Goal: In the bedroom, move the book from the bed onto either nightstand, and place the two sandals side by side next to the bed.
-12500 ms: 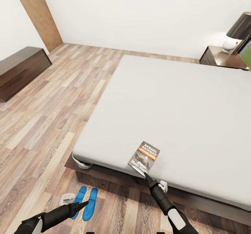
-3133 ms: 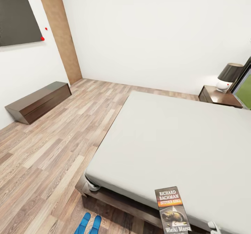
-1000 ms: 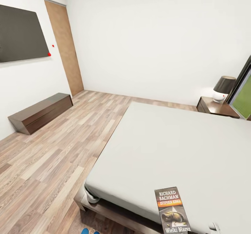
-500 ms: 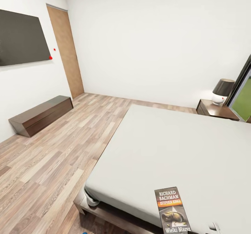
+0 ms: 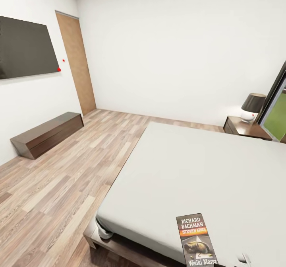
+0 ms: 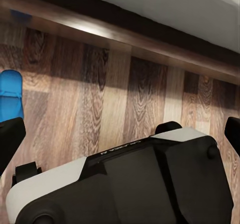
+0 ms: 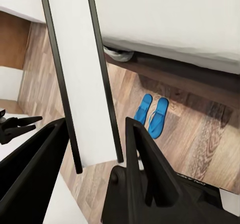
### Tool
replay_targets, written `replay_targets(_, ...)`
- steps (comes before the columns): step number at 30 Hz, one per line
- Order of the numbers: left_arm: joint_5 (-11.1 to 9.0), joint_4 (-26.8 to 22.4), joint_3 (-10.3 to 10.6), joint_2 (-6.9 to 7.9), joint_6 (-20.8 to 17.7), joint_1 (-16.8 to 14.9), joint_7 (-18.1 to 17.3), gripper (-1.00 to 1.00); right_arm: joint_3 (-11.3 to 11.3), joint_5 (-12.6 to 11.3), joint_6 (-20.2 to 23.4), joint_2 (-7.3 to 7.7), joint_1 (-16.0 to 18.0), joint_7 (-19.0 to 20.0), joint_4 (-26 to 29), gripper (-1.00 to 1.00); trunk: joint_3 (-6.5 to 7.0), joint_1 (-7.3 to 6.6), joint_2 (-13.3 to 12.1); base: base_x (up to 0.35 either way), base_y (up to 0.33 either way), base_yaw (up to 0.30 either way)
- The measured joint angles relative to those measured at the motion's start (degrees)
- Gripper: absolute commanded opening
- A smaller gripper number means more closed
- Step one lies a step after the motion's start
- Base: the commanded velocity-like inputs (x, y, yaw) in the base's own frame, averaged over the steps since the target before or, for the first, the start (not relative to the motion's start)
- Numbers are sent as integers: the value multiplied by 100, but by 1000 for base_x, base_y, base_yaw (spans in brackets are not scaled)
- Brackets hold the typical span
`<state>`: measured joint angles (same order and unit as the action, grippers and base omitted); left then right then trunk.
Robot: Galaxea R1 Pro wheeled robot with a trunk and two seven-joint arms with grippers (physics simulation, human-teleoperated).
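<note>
On the far left I see the black wall screen (image 5: 26, 46), the wooden door (image 5: 77, 64) and the long low bench (image 5: 47, 133) against the wall. My left gripper (image 6: 120, 129) hangs over the plank floor with its jaws spread wide, empty, one blue sandal (image 6: 11, 93) just beside a fingertip. Moving right, the bed (image 5: 206, 179) takes up the middle. The book (image 5: 196, 239) stands upright in front of me, pinched at its lower end by my right gripper (image 7: 97, 149), page edge between the pressed fingers. Below it the two sandals (image 7: 153, 113) lie side by side by the bed frame. The nightstand (image 5: 246, 128) with its lamp (image 5: 253, 106) sits far right, beyond the mattress, well apart from the book; I judge the right arm carries it there.
</note>
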<state>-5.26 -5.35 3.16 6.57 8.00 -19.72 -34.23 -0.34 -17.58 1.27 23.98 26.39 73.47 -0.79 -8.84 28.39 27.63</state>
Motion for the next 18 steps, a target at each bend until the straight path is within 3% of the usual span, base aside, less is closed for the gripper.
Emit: replay_targets(18, 1, 0, 3, 0, -2, 0, -1, 100, 2, -3, 0, 0, -1, 0, 0, -100, 167, 0, 0, 0, 0, 0)
